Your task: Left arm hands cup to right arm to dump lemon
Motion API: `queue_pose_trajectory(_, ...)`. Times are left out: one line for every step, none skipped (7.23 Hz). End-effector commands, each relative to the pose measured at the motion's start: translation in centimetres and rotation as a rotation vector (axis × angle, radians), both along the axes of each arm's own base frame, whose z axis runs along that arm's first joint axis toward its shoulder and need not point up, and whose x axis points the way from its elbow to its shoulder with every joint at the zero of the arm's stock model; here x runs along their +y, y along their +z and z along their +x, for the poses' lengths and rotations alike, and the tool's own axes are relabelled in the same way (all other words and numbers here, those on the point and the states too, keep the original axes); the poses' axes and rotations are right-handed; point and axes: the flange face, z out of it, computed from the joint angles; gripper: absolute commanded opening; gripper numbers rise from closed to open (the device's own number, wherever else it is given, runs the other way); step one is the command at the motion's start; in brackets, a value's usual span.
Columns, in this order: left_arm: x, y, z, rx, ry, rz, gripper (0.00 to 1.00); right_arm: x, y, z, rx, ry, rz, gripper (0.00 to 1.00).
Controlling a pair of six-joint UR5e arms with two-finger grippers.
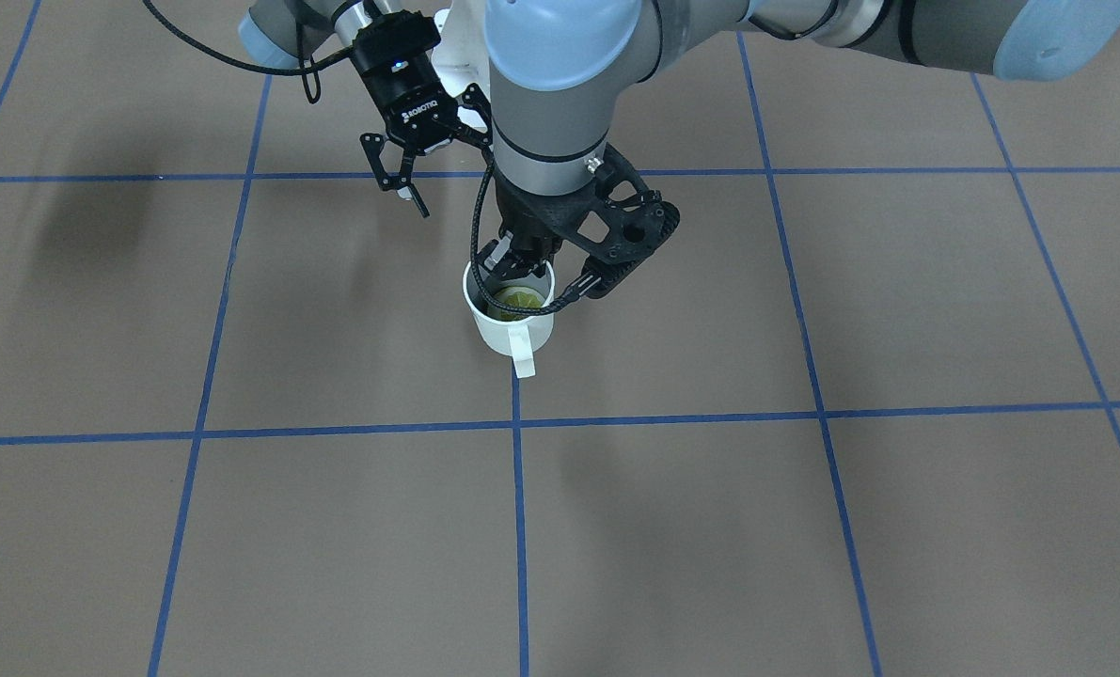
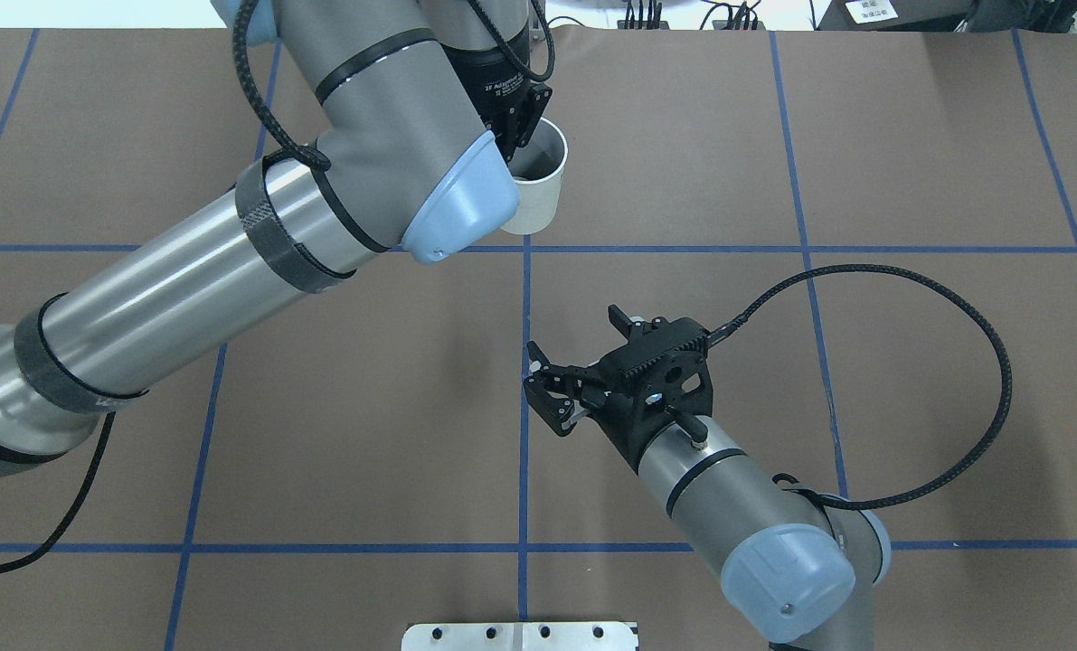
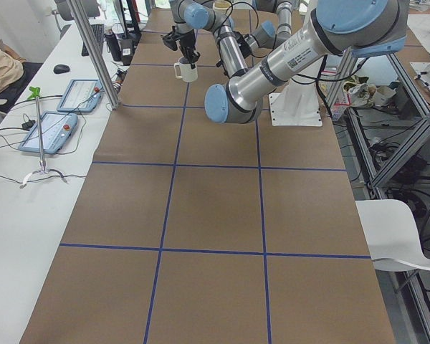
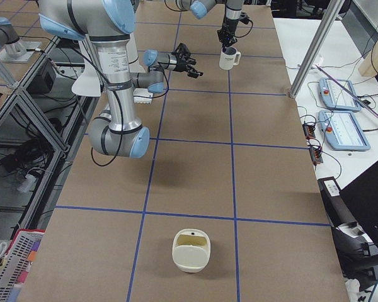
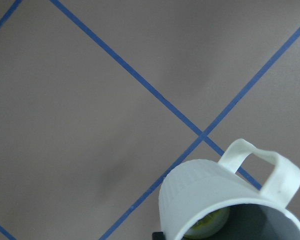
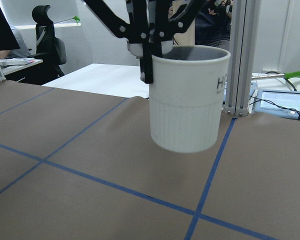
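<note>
The cup (image 6: pixel 186 100) is matt white, ribbed low down; the table cover (image 1: pixel 804 527) is matt, perhaps paper.

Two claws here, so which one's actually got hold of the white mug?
The left gripper, reaching down from above: its fingers pinch the cup by the rim. The right gripper stands open, apart from it.

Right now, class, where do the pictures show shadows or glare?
Front-facing view: soft arm shadows fall on the table; the lemon sits shaded inside the cup. Overhead view: a glare streak runs along the left arm.
</note>
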Motion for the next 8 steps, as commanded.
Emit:
queue_pose_trajectory(1.4,-0.8,1.2,0.006,0.013,-0.008,0.00,-0.6,-0.9,0.0,-0.013,0.089,0.006,0.98)
queue_pose_trajectory(2.0,-1.0,1.5,0.022,0.029,-0.030,0.00,-1.1,-2.3,0.0,-0.037,0.129,0.009,0.98)
queue_pose_trajectory(2.4,-1.5,1.4,0.044,0.041,-0.047,0.00,-1.4,-2.6,-0.6,-0.040,0.154,0.009,0.98)
queue_pose_trajectory(2.6,-1.8,1.2,0.049,0.041,-0.045,0.00,-2.0,-2.6,-0.4,-0.039,0.168,0.007,0.98)
queue_pose_trajectory(2.9,-2.1,0.9,0.061,0.047,-0.046,0.00,-2.0,-2.6,-0.4,-0.043,0.168,0.005,0.98)
queue_pose_trajectory(3.4,-2.5,0.5,0.071,0.051,-0.043,0.00,-2.0,-2.4,-0.6,-0.040,0.169,0.004,0.98)
queue_pose_trajectory(3.5,-2.7,0.3,0.072,0.050,-0.042,0.00,-2.4,-2.3,-0.5,-0.038,0.178,0.004,0.98)
queue_pose_trajectory(3.4,-2.5,0.2,0.066,0.047,-0.046,0.00,-2.9,-2.4,-0.1,-0.041,0.189,0.003,0.98)
